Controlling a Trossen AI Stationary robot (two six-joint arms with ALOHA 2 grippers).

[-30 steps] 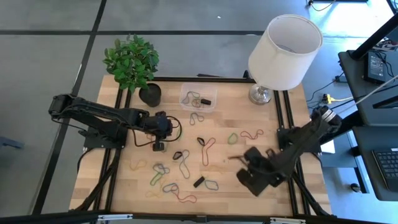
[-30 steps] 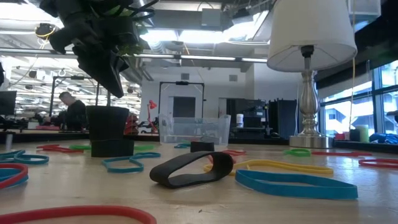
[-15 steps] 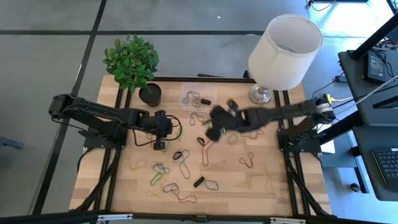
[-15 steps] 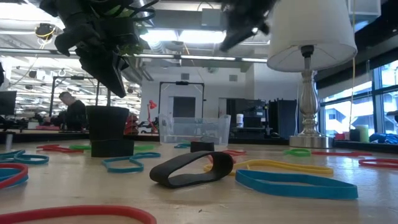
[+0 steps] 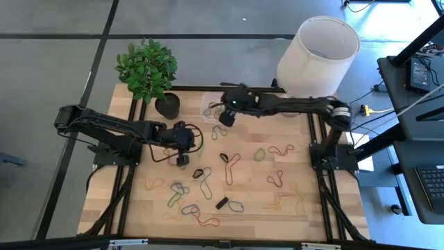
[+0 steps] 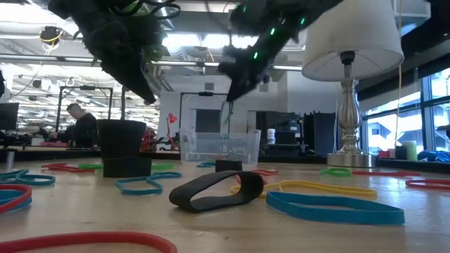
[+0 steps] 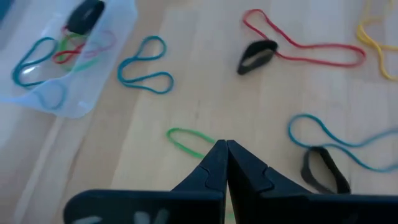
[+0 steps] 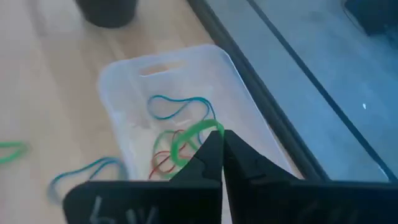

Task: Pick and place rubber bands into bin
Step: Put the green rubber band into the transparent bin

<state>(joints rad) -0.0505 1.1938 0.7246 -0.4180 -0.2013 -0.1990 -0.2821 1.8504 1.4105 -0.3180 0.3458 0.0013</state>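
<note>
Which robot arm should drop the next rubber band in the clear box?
The right gripper, probably: it hangs over the bin, pinching a green rubber band. The left gripper is shut above the table.

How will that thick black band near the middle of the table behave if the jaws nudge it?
The thick black band stands on edge holding an open loop, so probably stiffer than the thin bands. Likely light; a nudge may slide or tip it flat on the table.

Two dark jointed arms, black looping cables, green indicator lights, tapered black fingers (image 7: 219, 163)
</note>
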